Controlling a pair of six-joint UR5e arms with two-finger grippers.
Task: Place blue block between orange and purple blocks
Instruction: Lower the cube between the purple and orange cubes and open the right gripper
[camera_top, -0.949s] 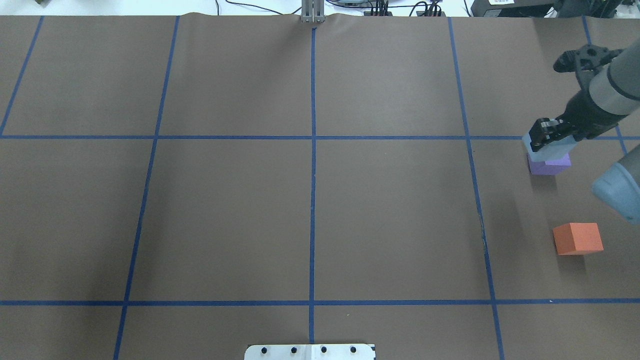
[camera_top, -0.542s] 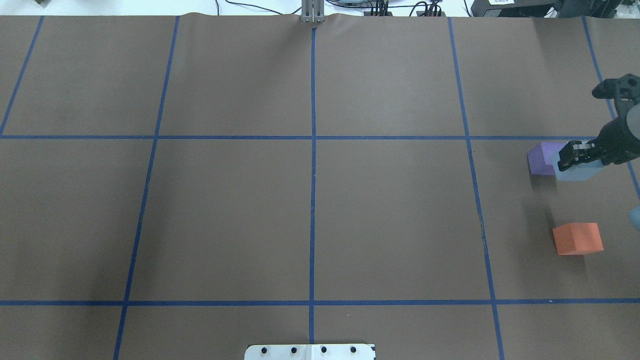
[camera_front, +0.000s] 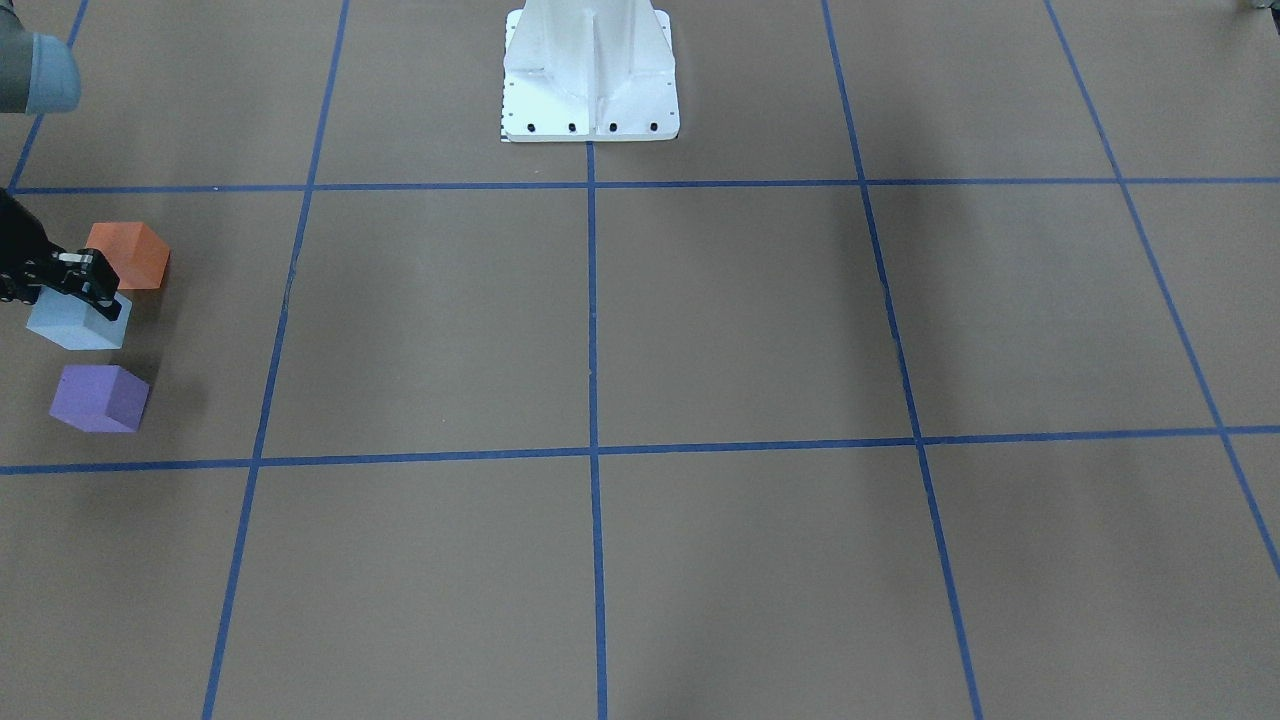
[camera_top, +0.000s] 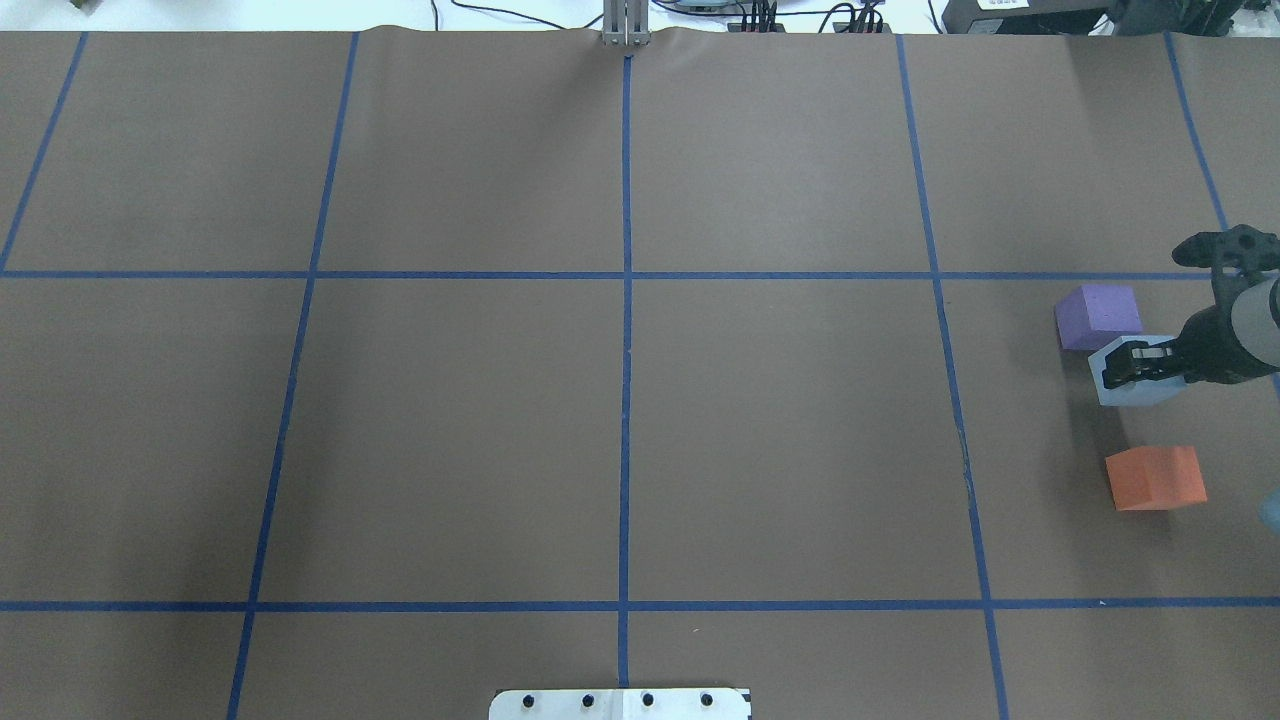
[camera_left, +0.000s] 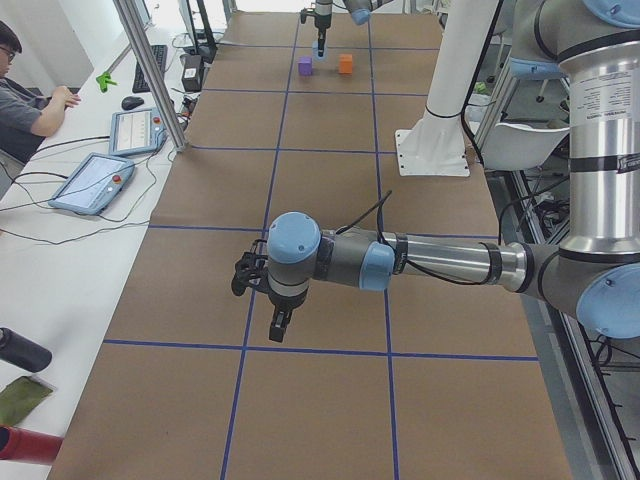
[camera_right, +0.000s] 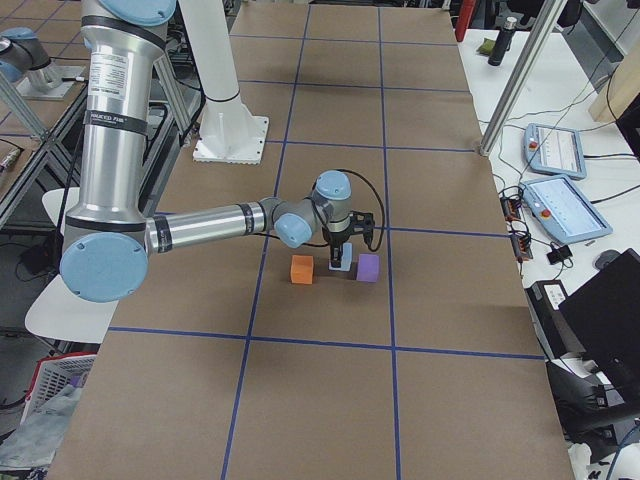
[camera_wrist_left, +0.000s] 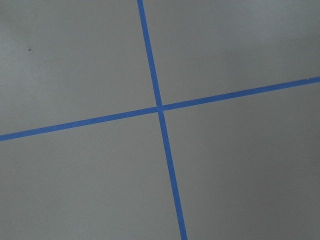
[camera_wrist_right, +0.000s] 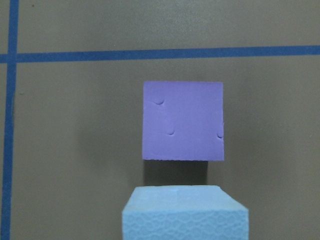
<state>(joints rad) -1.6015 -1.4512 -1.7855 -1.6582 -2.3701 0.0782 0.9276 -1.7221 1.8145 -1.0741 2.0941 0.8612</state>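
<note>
My right gripper is shut on the light blue block. It holds the block in the gap between the purple block and the orange block, low at the table; I cannot tell if it touches. The front-facing view shows the orange block, the blue block and the purple block in a row, with the gripper on the blue one. The right wrist view shows the purple block just beyond the blue block. My left gripper hangs over bare table far away; I cannot tell its state.
The brown table cover carries a grid of blue tape lines. The white robot base stands at the table's near middle edge. The blocks lie close to the table's right end.
My right gripper carried the blue block off from above the purple block, rightward, then back toward the robot and down into the gap between purple and orange.
</note>
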